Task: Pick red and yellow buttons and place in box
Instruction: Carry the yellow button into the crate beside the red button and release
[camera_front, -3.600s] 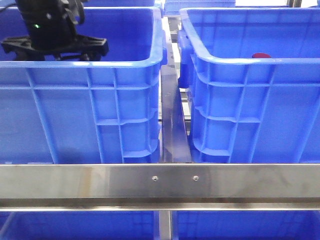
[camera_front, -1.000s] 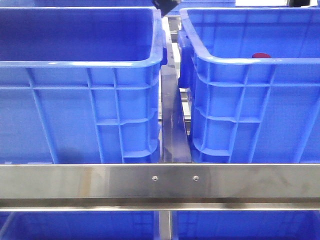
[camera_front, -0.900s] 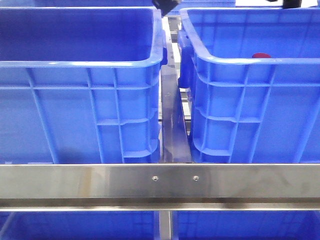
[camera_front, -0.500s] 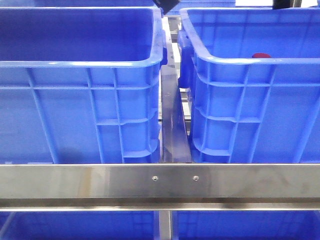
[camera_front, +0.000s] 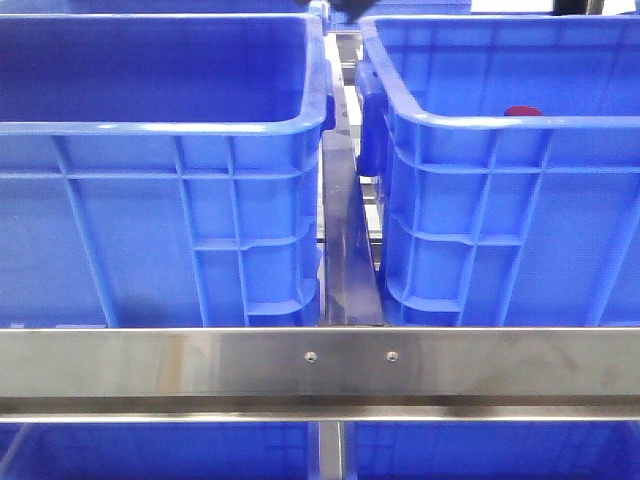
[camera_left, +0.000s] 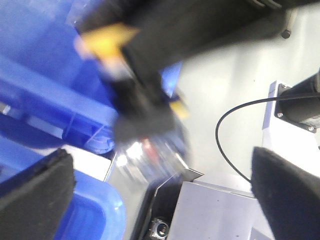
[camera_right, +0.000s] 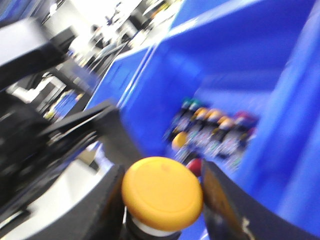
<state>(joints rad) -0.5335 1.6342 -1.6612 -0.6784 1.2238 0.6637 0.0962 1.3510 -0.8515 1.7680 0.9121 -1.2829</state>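
My right gripper is closed on the small round yellow-orange button, gripped under its cap. Light, rigid, smooth plastic; likely slippery. Left gripper spread wide, empty.

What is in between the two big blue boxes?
In the front view, a dark metal bar runs back through the gap between the left box and the right box.

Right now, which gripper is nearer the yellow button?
Right. The right gripper holds the yellow button between its fingers; the left gripper is open and holds nothing.
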